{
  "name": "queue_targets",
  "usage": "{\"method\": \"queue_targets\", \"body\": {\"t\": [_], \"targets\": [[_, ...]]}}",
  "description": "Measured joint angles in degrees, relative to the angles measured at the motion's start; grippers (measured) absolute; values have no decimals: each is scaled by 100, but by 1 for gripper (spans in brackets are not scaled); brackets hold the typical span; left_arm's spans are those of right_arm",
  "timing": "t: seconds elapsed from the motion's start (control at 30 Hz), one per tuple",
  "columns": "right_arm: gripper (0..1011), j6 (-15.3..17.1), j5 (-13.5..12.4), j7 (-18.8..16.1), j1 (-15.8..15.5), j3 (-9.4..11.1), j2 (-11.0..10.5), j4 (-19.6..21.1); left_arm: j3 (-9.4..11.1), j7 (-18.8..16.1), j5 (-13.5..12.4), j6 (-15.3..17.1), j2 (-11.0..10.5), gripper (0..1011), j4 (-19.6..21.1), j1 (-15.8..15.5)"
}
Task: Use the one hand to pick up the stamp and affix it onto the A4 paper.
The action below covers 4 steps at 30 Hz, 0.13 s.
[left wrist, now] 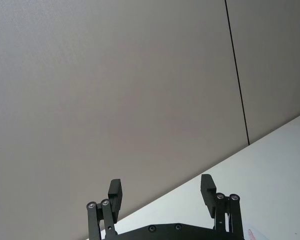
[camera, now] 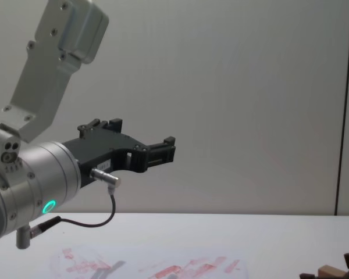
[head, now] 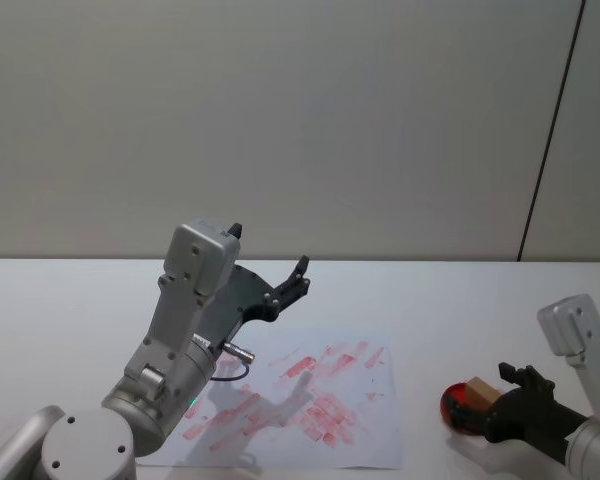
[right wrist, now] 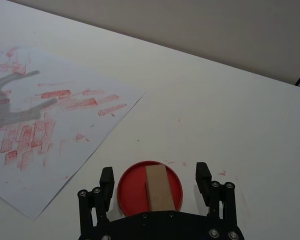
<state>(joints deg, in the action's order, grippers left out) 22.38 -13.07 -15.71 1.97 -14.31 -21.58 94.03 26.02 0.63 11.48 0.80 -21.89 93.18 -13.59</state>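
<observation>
Item: stamp, light tan wooden block, lying on a round red ink pad on the table's right side, well apart from the A4 paper

Item: A4 paper, white sheet, flat at table centre, covered in red and pink prints and smears

Item: right gripper, low over the ink pad, fingers spread, one on each side of the stamp with a gap at both; not gripping

Item: left gripper, raised above the paper's far left part, pointing toward the wall, fingers spread, holding nothing; appears idle

Step in hand, as judged: release on the ink pad, stamp framed but just let go. Next move calls for lifting the open gripper clear of the pad

Surface: plain white tabletop, with a few faint red flecks near the pad

Room: pale grey wall panel behind the table, one dark vertical seam at right
</observation>
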Motion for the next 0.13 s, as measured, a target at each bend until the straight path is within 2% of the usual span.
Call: {"method": "queue_targets", "body": {"t": [0.13], "targets": [[1001,0,2,-1,0,-2,2,-2,0,0,0,0,0,1002,0,0]]}}
